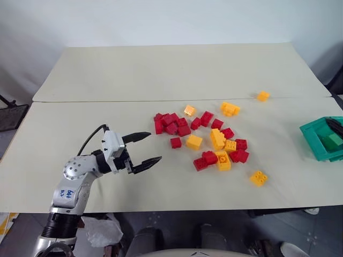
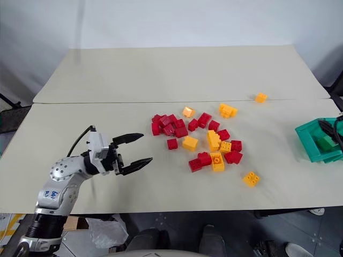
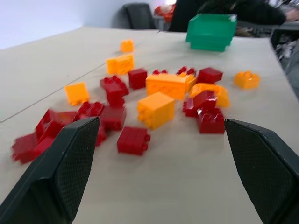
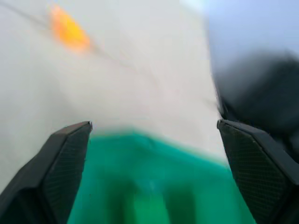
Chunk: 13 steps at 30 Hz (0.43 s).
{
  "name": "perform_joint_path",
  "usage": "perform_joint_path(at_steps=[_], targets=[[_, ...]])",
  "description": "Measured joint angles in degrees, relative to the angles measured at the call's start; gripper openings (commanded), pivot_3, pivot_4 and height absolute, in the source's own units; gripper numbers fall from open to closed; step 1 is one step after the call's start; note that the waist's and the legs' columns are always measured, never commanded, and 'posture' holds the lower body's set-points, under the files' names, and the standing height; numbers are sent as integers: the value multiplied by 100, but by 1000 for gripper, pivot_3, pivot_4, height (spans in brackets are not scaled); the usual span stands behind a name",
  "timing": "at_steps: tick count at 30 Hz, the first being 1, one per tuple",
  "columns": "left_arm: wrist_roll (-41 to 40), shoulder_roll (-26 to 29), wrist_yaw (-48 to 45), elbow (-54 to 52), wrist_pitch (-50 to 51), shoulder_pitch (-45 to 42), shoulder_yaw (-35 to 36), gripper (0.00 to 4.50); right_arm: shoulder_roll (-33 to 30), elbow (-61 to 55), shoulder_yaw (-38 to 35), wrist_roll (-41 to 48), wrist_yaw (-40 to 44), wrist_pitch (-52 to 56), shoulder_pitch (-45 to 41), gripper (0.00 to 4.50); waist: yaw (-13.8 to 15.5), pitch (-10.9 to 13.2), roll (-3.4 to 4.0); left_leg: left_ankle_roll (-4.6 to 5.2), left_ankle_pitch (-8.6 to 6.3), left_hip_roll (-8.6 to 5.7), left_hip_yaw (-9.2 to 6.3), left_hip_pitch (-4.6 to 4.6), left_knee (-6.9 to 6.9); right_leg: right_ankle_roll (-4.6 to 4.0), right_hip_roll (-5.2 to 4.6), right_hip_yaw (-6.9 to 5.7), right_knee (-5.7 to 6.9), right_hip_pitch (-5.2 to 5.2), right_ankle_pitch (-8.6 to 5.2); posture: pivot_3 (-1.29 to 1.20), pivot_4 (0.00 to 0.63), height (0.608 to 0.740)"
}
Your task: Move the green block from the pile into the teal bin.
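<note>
The green block (image 1: 332, 142) lies inside the teal bin (image 1: 313, 131) at the table's right edge. My right gripper (image 4: 154, 123) hovers over the bin, open, with nothing between its fingers. In the right wrist view the block (image 4: 149, 205) is a blurred green patch below it. The pile (image 1: 206, 136) of red and yellow-orange bricks sits in the middle of the table. My left gripper (image 1: 143, 150) is open and empty, low over the table to the left of the pile and pointing at it. The nearest red brick (image 3: 133, 140) lies a little ahead of it.
One orange brick (image 1: 262, 96) lies alone near the seam between the two tabletops, and another (image 1: 258, 178) sits near the front edge. A dark chair (image 3: 140, 16) and a person's dark clothing (image 3: 224, 7) stand beyond the bin (image 3: 210, 30).
</note>
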Motion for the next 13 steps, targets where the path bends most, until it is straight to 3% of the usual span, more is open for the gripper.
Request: perform_joint_path(at_steps=[5, 9, 13], targets=[[34, 335, 159, -20, -27, 404, 511, 4500, 923, -1775, 228, 1106, 1167, 221, 597, 4482, 44, 1, -1, -4, -3, 7, -11, 1, 1, -2, 4, -4, 7, 0, 3, 0, 150, 740], [127, 545, 264, -89, -50, 805, 830, 4500, 1445, -2969, 709, 1374, 1434, 393, 1350, 4482, 175, 1, -1, 0, -12, -3, -27, -7, 6, 6, -6, -15, 9, -1, 8, 0, 150, 740], [137, 640, 354, -289, -34, 1160, 1076, 4500, 1497, -3189, 842, 1314, 1473, 337, 1750, 4482, 200, 1, -1, 13, -17, -16, -29, -11, 11, 22, -19, -17, -8, 8, 17, 0, 150, 740]])
